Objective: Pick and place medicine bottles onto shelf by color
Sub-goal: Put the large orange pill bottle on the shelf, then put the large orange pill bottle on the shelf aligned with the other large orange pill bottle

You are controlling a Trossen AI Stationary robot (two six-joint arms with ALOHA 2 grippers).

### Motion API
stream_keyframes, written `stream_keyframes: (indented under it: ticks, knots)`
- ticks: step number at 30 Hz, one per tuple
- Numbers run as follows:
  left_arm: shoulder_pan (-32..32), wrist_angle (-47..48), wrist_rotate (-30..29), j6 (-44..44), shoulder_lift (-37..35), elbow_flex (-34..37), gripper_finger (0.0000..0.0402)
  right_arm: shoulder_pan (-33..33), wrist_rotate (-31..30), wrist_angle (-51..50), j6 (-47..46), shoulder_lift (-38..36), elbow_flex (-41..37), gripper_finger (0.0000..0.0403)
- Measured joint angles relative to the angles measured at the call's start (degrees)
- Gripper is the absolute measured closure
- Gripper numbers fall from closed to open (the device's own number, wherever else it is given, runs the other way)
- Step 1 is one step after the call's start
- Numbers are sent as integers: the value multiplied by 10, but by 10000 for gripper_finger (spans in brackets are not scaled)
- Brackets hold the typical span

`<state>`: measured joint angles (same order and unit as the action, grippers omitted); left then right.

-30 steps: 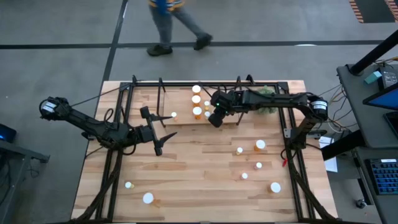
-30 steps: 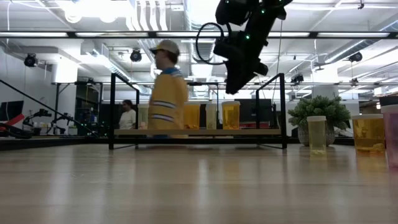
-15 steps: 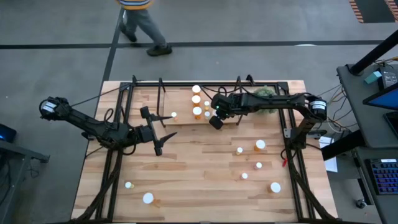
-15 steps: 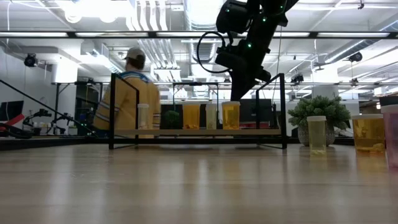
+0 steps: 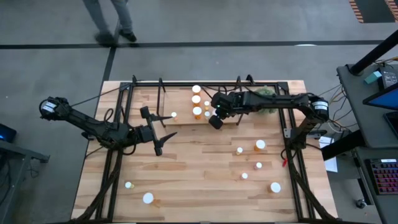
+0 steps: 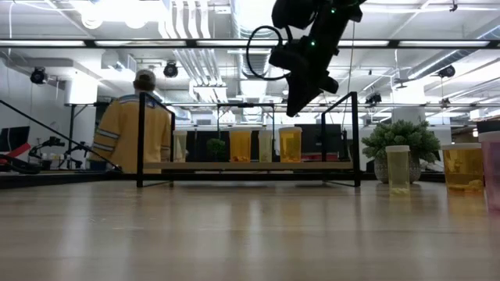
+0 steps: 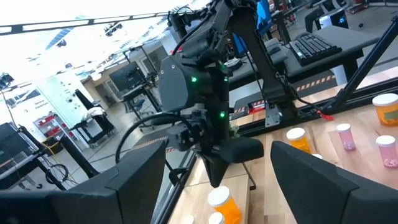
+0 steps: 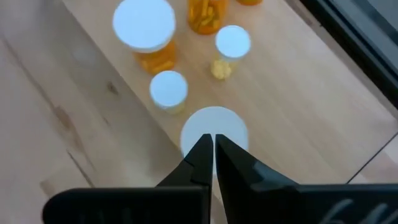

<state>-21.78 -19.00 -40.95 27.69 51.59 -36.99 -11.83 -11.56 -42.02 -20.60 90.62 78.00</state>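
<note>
Sorting by colour: right pincer hangs above the shelf, its two fingers pressed together with nothing between them; the wrist view shows them closed over a white cap directly below.
Tabletop: broad wooden surface below and in front of the right pincer, carrying loose medicine bottles off to the pincer's right-hand side, and two more far across on the left arm's side.
Shelf: narrow light board in a black frame, directly under the right pincer; amber bottles and paler ones stand on it in a group, close together.
Left pincer: waiting well apart from the shelf bottles, fingers spread wide, empty.
Nearest bottle: just beneath the right fingertips, upright, wide white cap; a smaller bottle stands just beside it.
Handling, by my judgement: light, rigid plastic, smooth-walled, so likely slippery and easy to tip; not fragile, but a knock could topple its neighbours.
Where to grip: across the body just under the cap, or on the cap's ribbed edge, fingers coming straight down on opposite sides.
Risk: bottles on the shelf stand close, so opened fingers may brush the next one.
</note>
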Motion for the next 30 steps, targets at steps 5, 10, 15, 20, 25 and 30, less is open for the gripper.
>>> stream_keyframes:
  ticks: [5, 10, 15, 20, 25, 30]
  knots:
    - [0, 0, 0, 0, 0, 0, 127, 4, 0, -8, -12, 6, -8, 394]
    - [0, 0, 0, -1, 0, 0, 127, 3, -4, -7, -13, 7, -16, 394]
    - [0, 0, 1, -11, 0, 0, 127, 12, -37, -7, 18, -2, -9, 394]
    - [0, 0, 10, -60, 11, 0, 127, 65, -86, 4, 52, -42, -17, 394]
    - [-10, 10, 79, -185, 40, 0, 127, 156, -89, 28, 125, -90, -59, 394]
    - [-38, 29, 141, -349, 92, -10, 127, 245, -42, 145, 219, -136, -149, 394]
